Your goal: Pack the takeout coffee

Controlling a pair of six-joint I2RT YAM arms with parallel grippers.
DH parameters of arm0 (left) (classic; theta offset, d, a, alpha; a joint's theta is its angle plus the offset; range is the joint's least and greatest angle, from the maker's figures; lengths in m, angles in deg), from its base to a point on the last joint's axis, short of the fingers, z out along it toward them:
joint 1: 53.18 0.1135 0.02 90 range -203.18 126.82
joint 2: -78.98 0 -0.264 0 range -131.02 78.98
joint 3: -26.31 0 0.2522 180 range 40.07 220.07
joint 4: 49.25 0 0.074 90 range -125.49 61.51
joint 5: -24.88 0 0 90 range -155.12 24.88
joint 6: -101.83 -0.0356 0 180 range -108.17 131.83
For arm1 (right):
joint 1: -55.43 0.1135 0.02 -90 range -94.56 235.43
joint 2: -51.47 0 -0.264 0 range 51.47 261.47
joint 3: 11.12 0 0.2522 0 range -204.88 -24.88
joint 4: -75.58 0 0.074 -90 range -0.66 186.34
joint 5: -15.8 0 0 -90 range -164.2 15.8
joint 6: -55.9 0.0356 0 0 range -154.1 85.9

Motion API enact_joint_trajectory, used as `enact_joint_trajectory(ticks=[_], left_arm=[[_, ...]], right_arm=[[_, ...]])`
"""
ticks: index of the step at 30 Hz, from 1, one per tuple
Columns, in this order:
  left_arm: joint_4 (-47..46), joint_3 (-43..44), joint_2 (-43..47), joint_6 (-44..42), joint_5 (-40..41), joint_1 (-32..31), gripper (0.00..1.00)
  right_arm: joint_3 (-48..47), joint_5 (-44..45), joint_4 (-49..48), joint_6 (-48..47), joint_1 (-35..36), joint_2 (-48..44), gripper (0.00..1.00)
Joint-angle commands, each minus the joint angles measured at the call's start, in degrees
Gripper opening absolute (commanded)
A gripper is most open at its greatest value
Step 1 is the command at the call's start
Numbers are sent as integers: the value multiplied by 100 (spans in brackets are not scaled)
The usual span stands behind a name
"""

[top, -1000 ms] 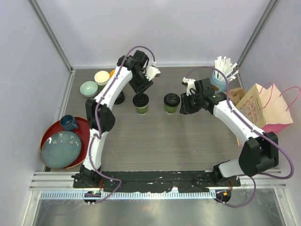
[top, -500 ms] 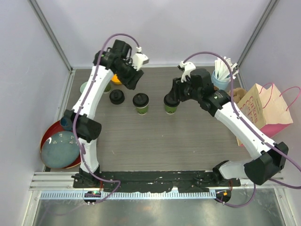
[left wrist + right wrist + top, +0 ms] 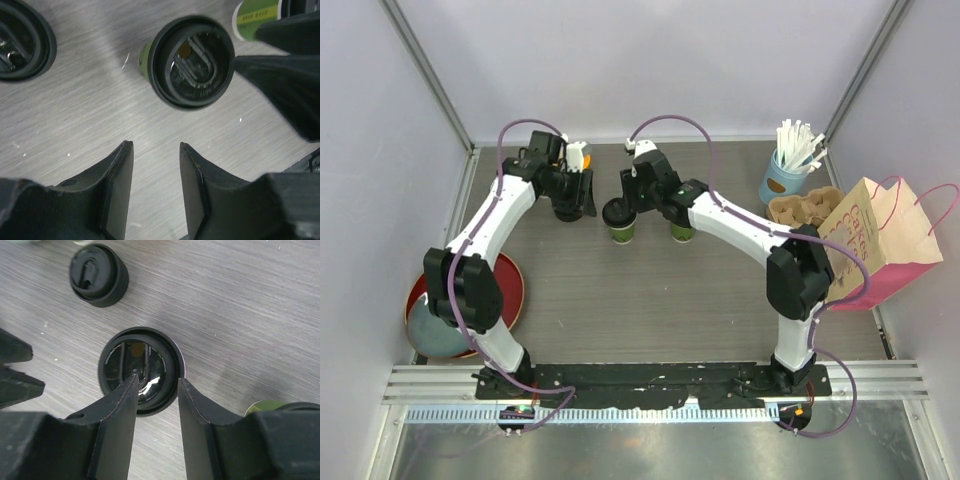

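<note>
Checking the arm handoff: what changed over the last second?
Right gripper swung left, from the right cup to above the left cup. Left gripper moved a little left, to beside the spare black lid. Nothing grasped or released. Cups, lid and bag stayed put.

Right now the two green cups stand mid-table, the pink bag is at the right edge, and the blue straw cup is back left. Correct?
No: the blue straw cup stands back right, near the pink bag, as the top external view shows. The lidded green cup and the second green cup do stand mid-table.
</note>
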Motion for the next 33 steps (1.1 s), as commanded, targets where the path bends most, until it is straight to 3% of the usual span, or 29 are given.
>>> enact_joint_trajectory(ticks=[1, 9, 17, 33], left_arm=[[-1463, -294, 339, 906, -210, -15, 44], [-2289, -733, 260, 1442, 19, -15, 38], [-2475, -812, 154, 1609, 45, -164, 37], [-2580, -786, -136, 1223, 458, -454, 44]], right_arm=[[-486, 277, -249, 91, 27, 114, 43], [-600, 58, -346, -50, 45, 439, 41], [-601, 75, -267, -32, 45, 641, 41], [-82, 31, -389, -234, 45, 510, 41]])
